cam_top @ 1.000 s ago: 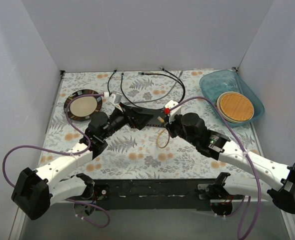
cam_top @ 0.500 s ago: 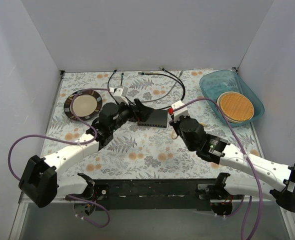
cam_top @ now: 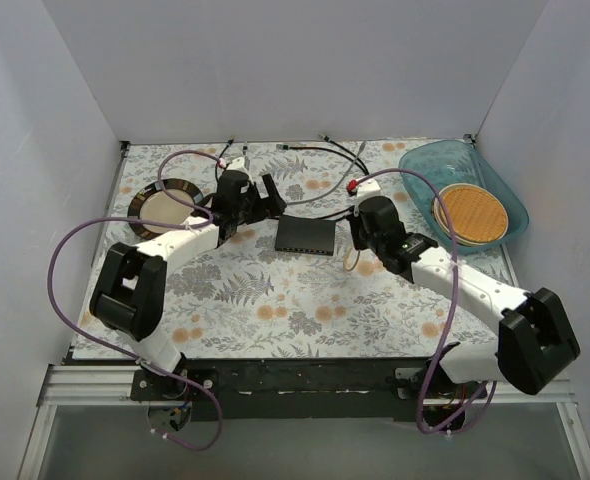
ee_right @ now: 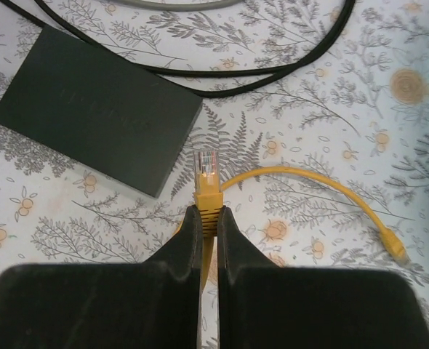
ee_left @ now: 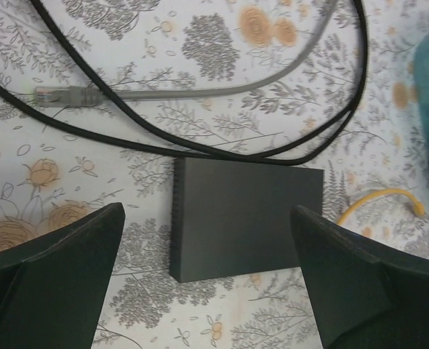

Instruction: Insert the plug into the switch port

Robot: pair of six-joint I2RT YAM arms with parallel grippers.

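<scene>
1. Top external view: you see the flat matte-black rectangular switch (cam_top: 306, 234) lying flat on the floral-patterned worktop (cam_top: 275, 300), midway between the left and right edges and nearer the far edge. A second ago it sat in about the same spot, with both grippers crowded against it.
2. Your left gripper (cam_top: 263, 198) has since pulled away toward the far edge and now sits beyond the switch's far left corner, not touching it. Its arm has come down lower than before.
3. In the left wrist view the left gripper (ee_left: 207, 211) is spread wide with nothing in it; the switch (ee_left: 247, 218) lies below, between the two fingers.
4. Your right gripper (ee_right: 208, 214) is clenched on the yellow network plug (ee_right: 206, 174), as it was a second ago. The plug's clear tip points forward, just off a corner of the switch (ee_right: 98, 109), not touching it.
5. The thin yellow cable (ee_right: 309, 182) curls away to the right across the worktop.
6. Two black cables (ee_left: 222, 149) loop just past the switch's far edge, and a grey cable with a grey plug (ee_left: 62, 94) lies beyond them.
7. You can see the switch's sockets in the top external view.
</scene>
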